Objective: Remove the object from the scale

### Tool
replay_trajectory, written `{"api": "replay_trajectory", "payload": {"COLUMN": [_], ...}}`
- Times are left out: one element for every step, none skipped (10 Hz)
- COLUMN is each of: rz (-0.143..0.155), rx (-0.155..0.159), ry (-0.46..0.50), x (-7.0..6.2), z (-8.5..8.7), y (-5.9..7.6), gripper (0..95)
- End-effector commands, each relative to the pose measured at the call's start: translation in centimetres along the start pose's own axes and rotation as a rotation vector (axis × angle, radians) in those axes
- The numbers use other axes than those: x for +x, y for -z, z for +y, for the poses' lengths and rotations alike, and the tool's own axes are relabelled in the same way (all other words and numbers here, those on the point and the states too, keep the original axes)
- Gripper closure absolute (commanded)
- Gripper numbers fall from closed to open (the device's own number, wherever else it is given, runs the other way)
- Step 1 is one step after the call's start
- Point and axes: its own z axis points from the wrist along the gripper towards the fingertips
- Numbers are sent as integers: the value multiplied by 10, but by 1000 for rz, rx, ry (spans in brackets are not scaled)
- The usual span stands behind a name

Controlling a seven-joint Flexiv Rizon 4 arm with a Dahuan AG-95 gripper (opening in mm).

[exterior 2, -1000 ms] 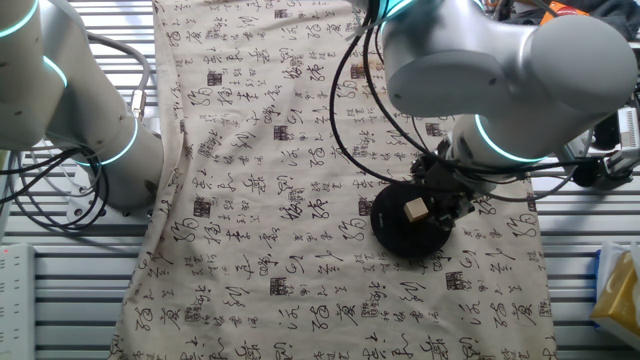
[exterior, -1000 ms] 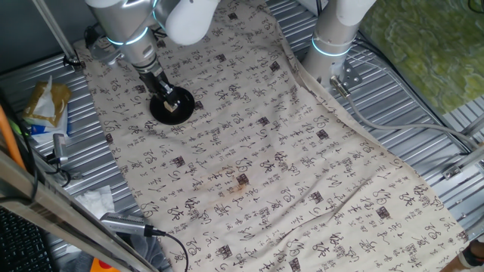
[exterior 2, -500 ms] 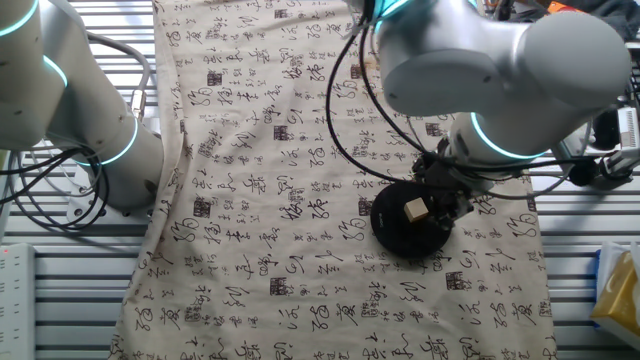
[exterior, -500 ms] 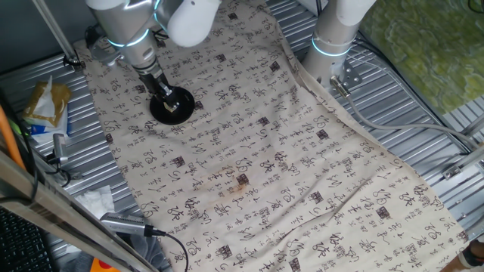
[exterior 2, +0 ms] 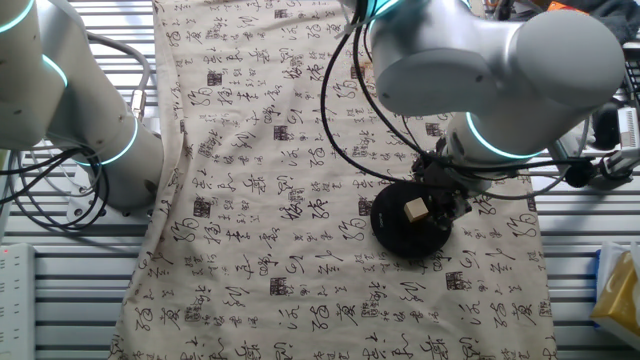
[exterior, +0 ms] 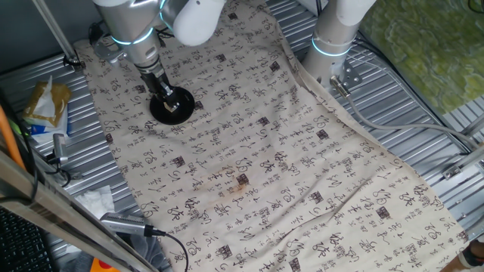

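The scale (exterior: 171, 106) is a small round black disc on the printed cloth at the upper left; in the other fixed view it (exterior 2: 405, 224) lies right of centre. The object, a tiny tan wooden cube (exterior 2: 415, 209), rests on the disc; in the one fixed view it (exterior: 172, 108) shows just below the fingers. My gripper (exterior: 166, 98) points down onto the disc, with its dark fingertips (exterior 2: 440, 200) right next to the cube. The jaws look apart. The cube sits flat on the disc, not lifted.
A second arm's base (exterior: 333, 45) stands at the cloth's far edge, and it (exterior 2: 90, 130) also shows in the other fixed view. A brownish stain (exterior: 240, 181) marks the cloth's middle. A yellow packet (exterior: 45, 106), cables and a grooved metal table (exterior: 423, 113) surround the cloth.
The arm's upper body has shifted slightly. The fingertips have stayed at the disc, and the cube has not moved.
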Motion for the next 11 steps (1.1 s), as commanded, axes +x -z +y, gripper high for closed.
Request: {"api": "replay_trajectory", "payload": {"rz": [0,2,3,1,-1,2,1,-6,-11,-13,-15], "rx": [15,21,24,25,28,38,50,52,53,54,55], "ry": [-40,-46,-49,-52,-60,-60,-54,-47,-44,-41,-41], "x": [0,0,0,0,0,0,0,0,0,0,0], "z": [0,0,0,0,0,0,0,0,0,0,0], "y": [1,1,1,1,1,1,1,1,1,1,1], "gripper": [570,570,570,570,570,570,570,380,380,380,380]}}
